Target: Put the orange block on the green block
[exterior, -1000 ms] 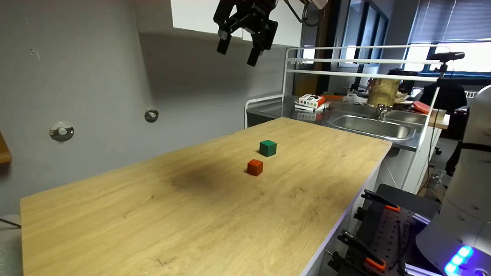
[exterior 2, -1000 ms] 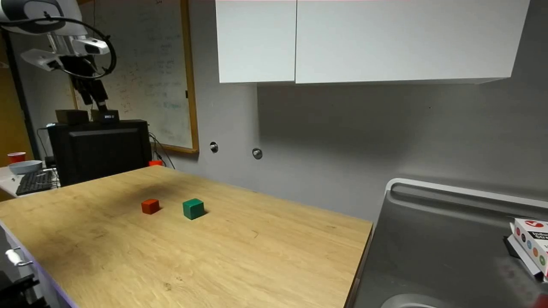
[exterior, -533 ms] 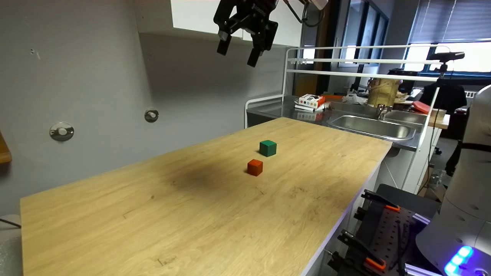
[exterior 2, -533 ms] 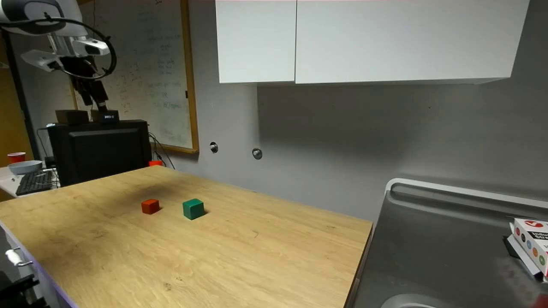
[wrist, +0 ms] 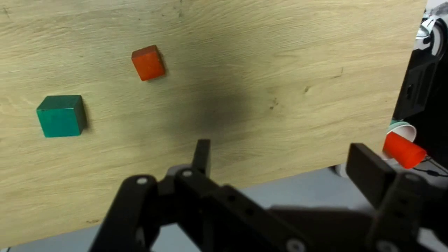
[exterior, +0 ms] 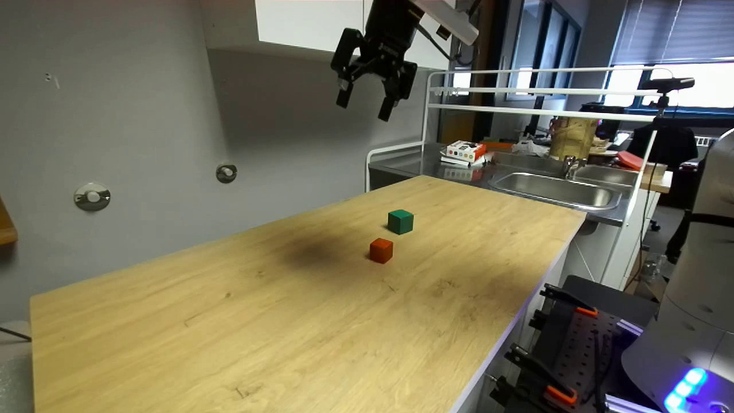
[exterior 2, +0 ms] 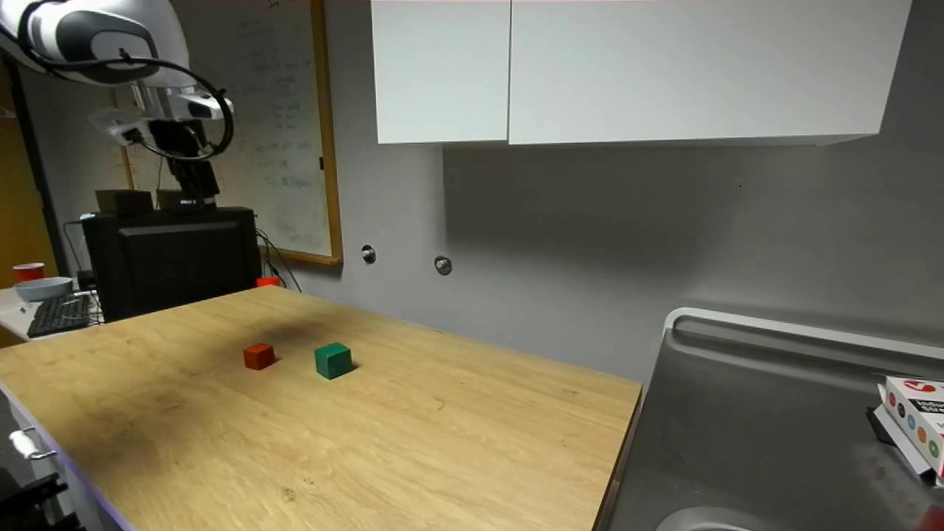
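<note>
The orange block (exterior: 381, 250) is a small orange-red cube lying on the wooden table; it also shows in an exterior view (exterior 2: 259, 356) and in the wrist view (wrist: 148, 63). The green block (exterior: 400, 222) is a dark green cube a short gap away from it, also in an exterior view (exterior 2: 333, 361) and in the wrist view (wrist: 60, 120). My gripper (exterior: 364, 106) is high above the table, apart from both blocks. In the wrist view its fingers (wrist: 280, 152) are wide apart with nothing between them. Its tips are dark and hard to make out in an exterior view (exterior 2: 206, 195).
The wooden table (exterior: 229, 344) runs along a grey wall. White cabinets (exterior 2: 664, 74) hang over it. A metal sink (exterior: 556, 189), a white rail (exterior: 516, 90) and a small box (exterior: 465, 151) are beyond one end. A black monitor (exterior 2: 184, 265) stands beyond the other end.
The arm and gripper have moved a little downward and to the right in both exterior views. The gripper stays open. Both blocks have stayed in place.
</note>
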Motion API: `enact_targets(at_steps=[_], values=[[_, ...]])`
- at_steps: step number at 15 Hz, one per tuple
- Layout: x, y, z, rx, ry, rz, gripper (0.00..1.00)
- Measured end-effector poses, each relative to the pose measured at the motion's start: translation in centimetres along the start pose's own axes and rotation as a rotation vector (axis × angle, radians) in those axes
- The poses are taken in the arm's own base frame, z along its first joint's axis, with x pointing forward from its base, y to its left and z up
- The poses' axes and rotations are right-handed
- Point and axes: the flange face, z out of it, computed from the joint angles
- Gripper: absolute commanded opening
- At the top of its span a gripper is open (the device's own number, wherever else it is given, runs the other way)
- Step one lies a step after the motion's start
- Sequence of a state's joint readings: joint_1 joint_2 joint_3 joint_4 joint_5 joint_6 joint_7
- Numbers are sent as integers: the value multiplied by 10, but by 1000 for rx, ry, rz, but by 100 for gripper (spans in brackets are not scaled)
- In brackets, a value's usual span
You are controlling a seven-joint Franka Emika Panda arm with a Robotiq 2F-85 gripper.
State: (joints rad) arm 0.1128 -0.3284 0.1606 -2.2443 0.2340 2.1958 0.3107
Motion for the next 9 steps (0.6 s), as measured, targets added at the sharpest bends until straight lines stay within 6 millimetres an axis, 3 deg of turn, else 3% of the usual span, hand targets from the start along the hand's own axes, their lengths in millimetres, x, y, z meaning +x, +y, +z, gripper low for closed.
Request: enact_targets(at_steps=[5,9], values=[[30,58,52,-3,-89,155,100],[37,87,109,-6,-197,256,100]])
